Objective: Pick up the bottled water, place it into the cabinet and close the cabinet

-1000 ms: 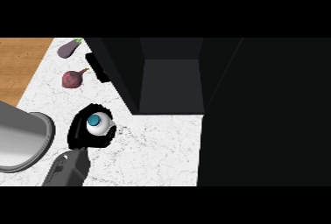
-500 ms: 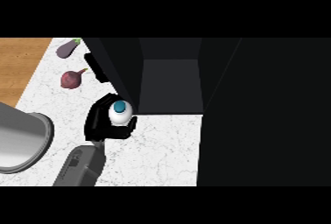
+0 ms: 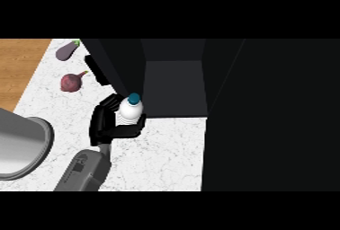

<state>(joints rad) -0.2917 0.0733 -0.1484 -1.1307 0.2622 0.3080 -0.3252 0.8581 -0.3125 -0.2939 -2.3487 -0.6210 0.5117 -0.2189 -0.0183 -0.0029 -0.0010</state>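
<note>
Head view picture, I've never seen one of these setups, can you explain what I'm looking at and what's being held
This is seen from a humanoid robot's head, looking steeply down at a white marbled kitchen counter. The grey forearm rising from the lower edge ends in the robot's black left hand, its fingers curled round a bottled water with a teal cap. The bottle is right at the front edge of a dark open cabinet. Farther back on the counter lie an eggplant and a reddish-purple vegetable, perhaps a beet. A grey metal pot or bowl shows at the left edge. The right hand is not visible.
</note>
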